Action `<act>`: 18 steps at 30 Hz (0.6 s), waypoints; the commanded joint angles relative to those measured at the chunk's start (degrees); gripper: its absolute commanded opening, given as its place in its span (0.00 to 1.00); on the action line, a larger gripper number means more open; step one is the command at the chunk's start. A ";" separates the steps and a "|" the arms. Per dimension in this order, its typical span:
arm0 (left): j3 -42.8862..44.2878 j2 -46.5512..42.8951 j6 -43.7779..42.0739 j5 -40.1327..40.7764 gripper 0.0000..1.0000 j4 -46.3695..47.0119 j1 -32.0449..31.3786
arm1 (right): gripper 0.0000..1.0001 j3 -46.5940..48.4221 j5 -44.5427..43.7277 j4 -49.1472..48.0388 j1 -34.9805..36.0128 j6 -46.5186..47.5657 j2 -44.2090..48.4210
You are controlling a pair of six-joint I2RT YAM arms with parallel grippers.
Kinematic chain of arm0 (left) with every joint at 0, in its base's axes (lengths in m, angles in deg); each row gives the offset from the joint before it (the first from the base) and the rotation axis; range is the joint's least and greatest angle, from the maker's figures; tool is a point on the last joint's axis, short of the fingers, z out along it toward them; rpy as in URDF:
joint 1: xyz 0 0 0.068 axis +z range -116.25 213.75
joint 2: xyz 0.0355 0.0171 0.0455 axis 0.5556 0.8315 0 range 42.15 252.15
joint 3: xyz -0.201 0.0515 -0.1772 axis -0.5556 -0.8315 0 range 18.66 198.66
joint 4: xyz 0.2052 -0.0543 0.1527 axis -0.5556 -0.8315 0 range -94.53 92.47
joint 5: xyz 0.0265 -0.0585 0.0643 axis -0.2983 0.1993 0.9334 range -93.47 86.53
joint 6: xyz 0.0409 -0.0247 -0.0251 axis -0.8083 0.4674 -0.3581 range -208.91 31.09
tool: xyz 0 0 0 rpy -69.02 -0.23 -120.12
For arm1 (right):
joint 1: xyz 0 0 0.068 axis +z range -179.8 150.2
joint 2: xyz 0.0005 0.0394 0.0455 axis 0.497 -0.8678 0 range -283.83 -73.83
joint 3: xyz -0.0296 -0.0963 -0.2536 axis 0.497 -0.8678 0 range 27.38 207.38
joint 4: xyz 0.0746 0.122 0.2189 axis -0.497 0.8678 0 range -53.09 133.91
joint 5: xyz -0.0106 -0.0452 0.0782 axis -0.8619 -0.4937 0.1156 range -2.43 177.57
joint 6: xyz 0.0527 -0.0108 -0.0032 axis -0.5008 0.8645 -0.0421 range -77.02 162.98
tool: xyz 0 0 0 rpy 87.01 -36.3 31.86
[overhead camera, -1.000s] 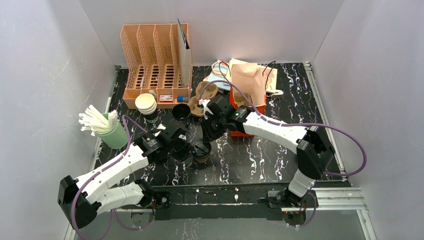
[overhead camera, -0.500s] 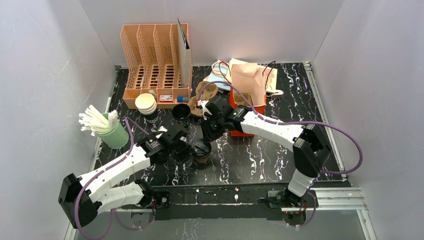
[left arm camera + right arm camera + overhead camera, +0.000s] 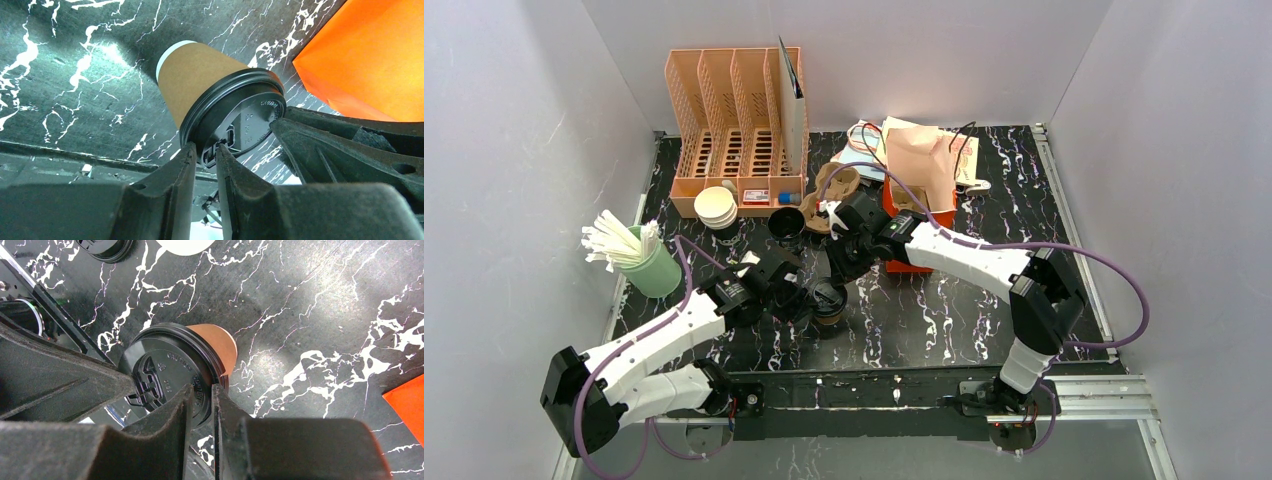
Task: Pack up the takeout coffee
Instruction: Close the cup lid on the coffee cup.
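The takeout coffee (image 3: 829, 301) is a brown kraft cup (image 3: 200, 75) under a black plastic lid (image 3: 240, 115), standing mid-table. My left gripper (image 3: 804, 298) comes in from the left. In the left wrist view its jaws (image 3: 206, 150) are nearly together, with the lid's rim pinched between the tips. My right gripper (image 3: 840, 276) reaches from the far side. In the right wrist view it (image 3: 202, 390) grips the opposite stretch of the lid's (image 3: 165, 370) rim, the cup wall (image 3: 218, 347) showing just beyond. The left finger lies across the lid.
An orange paper bag with a tan inside sits behind and right of the cup. A black cup (image 3: 786, 225), brown cup carrier (image 3: 834, 190), stack of white lids (image 3: 716, 207), green holder of sticks (image 3: 652, 268) and peach organizer (image 3: 734, 130) stand behind and left.
Both grippers have narrowed onto the lid's rim. The left arm has edged right toward the cup; the cup stays in place.
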 commanded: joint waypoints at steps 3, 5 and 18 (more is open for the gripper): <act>-1.71 -0.08 0.18 1.42 0.19 -0.48 0.07 | 0.28 3.00 0.94 0.60 0.38 0.63 -0.79; -2.05 -0.07 0.18 1.42 0.19 -0.40 0.06 | 0.28 3.13 1.09 0.73 0.39 0.66 -0.96; -4.02 -0.33 0.18 0.50 0.17 -0.47 0.07 | 0.26 3.31 2.00 3.57 0.37 0.63 -3.10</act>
